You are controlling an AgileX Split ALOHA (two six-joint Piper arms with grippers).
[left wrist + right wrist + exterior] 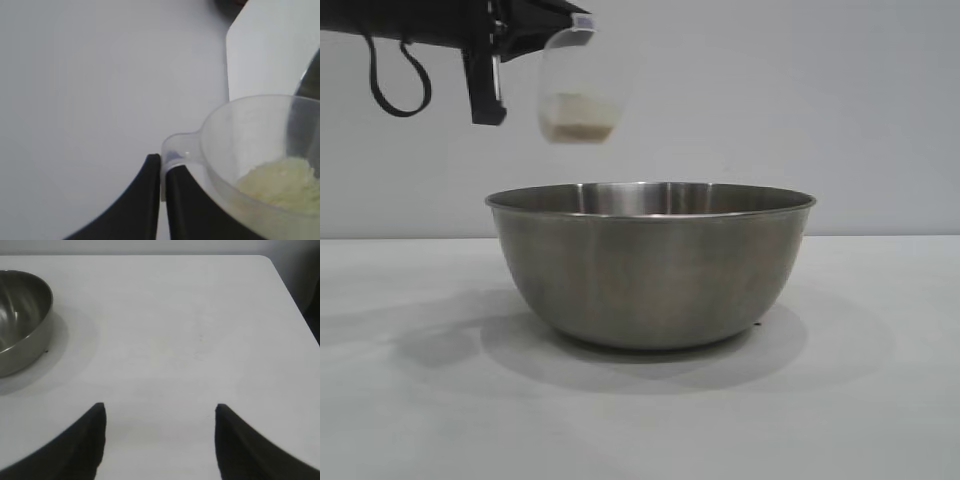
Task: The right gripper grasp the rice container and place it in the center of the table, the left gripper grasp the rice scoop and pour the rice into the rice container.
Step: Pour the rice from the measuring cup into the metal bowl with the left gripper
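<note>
The rice container [650,265], a large steel bowl, stands in the middle of the white table [410,400]; it also shows in the right wrist view [20,320]. My left gripper [545,25] is shut on the handle of the rice scoop [578,85], a frosted plastic cup, and holds it high above the bowl's left rim, roughly upright. Rice [578,128] lies in the cup's bottom. In the left wrist view the fingers [150,200] pinch the scoop handle [177,150], with rice [280,180] inside. My right gripper [160,407] is open and empty over bare table, away from the bowl.
A looped black cable [395,85] hangs from the left arm at the upper left. The table's far edge and rounded corner [267,260] show in the right wrist view. A plain grey wall stands behind the table.
</note>
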